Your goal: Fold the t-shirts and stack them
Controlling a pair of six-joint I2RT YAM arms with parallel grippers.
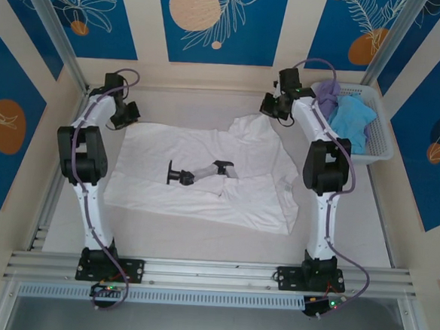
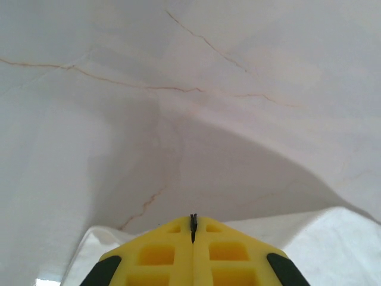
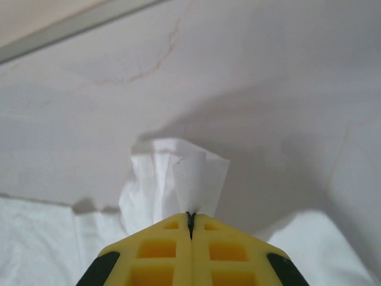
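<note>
Left end effector (image 2: 192, 225) clenched at the 10 o'clock corner of the white t-shirt (image 1: 151, 175), possibly pinching it. The shirt lies spread on the desk (image 1: 200, 239). Right end effector (image 3: 190, 217) grasps its 1 o'clock edge. Light blue t-shirt (image 1: 353, 118) and lavender t-shirt (image 1: 329, 93) sit in the basket (image 1: 381, 146) at 2 o'clock.

We see two slim arms, the left arm (image 1: 81, 155) and the right arm (image 1: 325, 169), each with white shells, bulky black joint housings, a black base plate and a grey-purple cable (image 1: 352, 269) looping alongside. The left gripper (image 2: 192, 225) and the right gripper (image 3: 190, 219) are of yellow moulded plastic with square recesses and black side pads.
</note>
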